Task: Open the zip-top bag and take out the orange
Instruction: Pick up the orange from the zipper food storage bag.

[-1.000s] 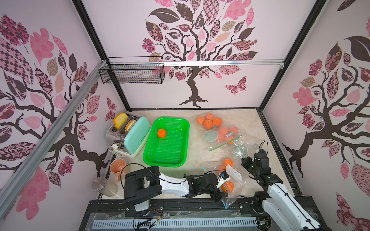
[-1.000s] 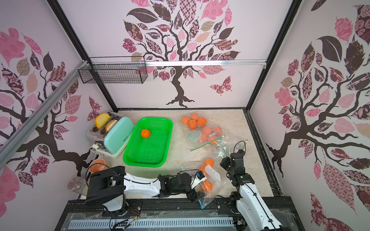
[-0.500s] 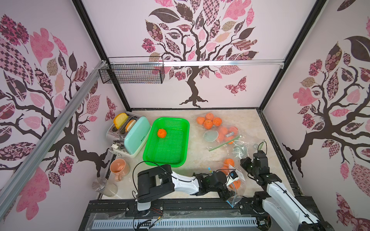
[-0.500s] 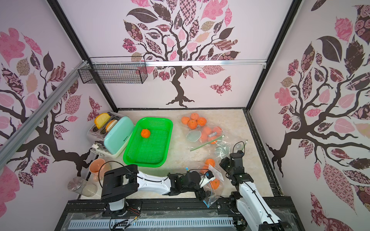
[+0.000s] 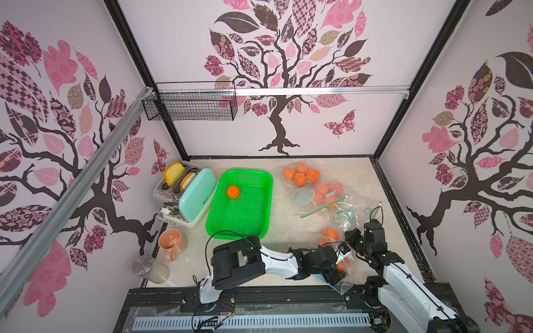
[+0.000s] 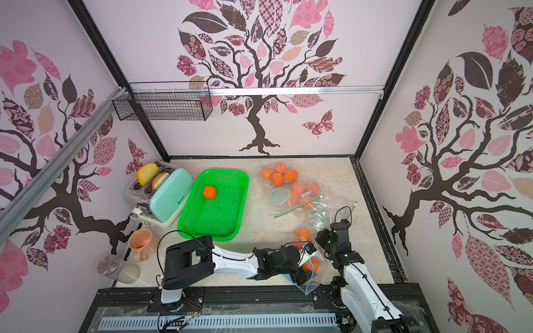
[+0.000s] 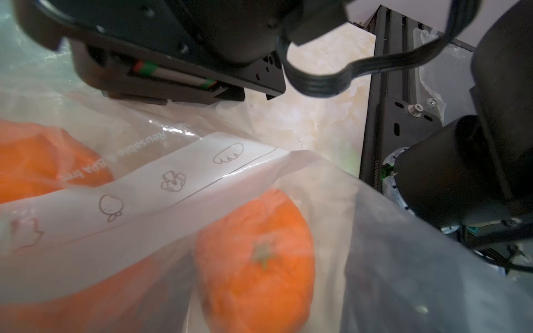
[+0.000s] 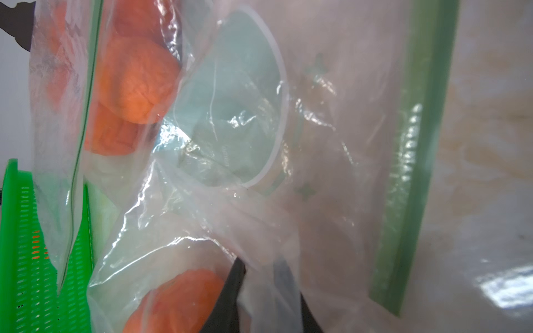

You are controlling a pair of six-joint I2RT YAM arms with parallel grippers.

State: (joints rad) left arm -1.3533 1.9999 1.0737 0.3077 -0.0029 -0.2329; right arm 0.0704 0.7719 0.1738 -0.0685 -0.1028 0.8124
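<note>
L tool (image 5: 334,276): jaws hidden | R tool (image 8: 259,268): base cut off, half behind bag (image 8: 202,219) | orange (image 7: 253,259): blurry

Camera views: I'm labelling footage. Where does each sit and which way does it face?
Top views: high over the front edge, looking down at the table and back wall; both top views show the left arm, right arm, green basket.
Left wrist: on the left arm, close against the zip-top bag and its oranges; only the right arm shows.
Right wrist: on the right arm, facing the green basket through bag film; the right claw pinches that film.
Shared: both wrist views show the zip-top bag.
</note>
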